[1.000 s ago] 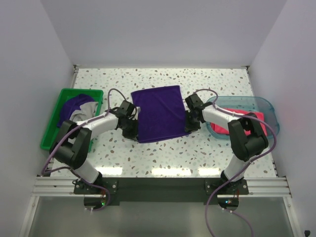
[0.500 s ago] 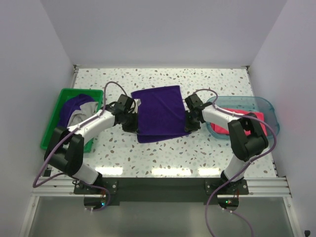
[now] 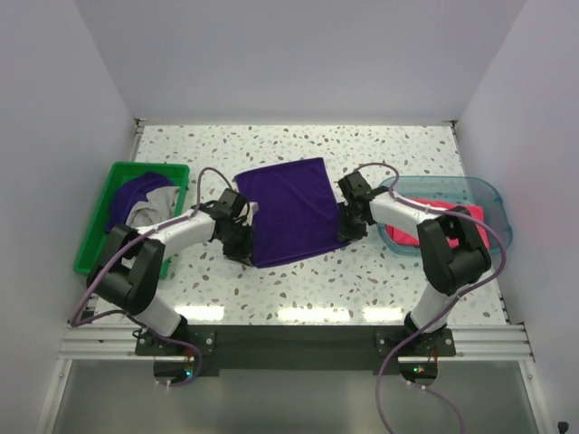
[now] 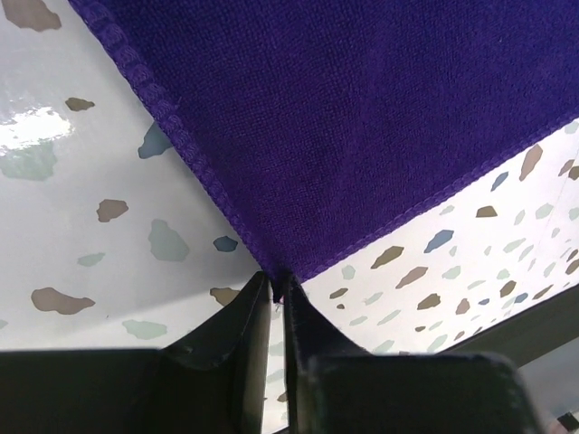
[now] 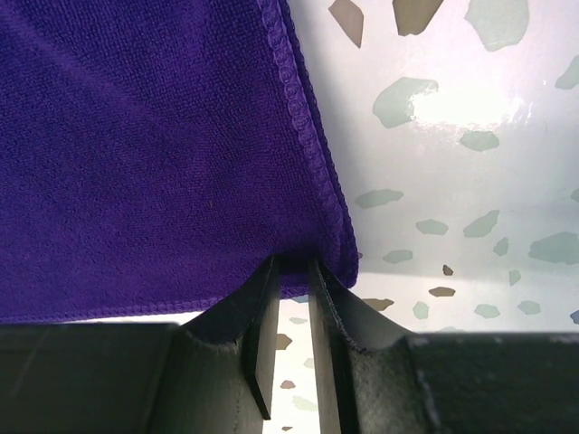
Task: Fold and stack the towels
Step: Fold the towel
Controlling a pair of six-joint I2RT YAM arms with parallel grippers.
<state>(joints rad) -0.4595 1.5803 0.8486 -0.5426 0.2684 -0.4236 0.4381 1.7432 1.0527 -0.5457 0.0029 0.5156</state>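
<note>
Top external is showing the purple towel (image 3: 288,212) spreading across the middle of the table (image 3: 380,271), the left gripper (image 4: 274,287) pinching its near-left corner and the right gripper (image 5: 291,271) pinching its near-right corner.

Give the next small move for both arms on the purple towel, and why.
Probably lay the top layer's corners down on the lower layer's near corners and let go. The purple towel lies flat, with the left gripper pinching its near left corner and the right gripper its near right corner, and it is already folded in half, with its near corners being lined up.
</note>
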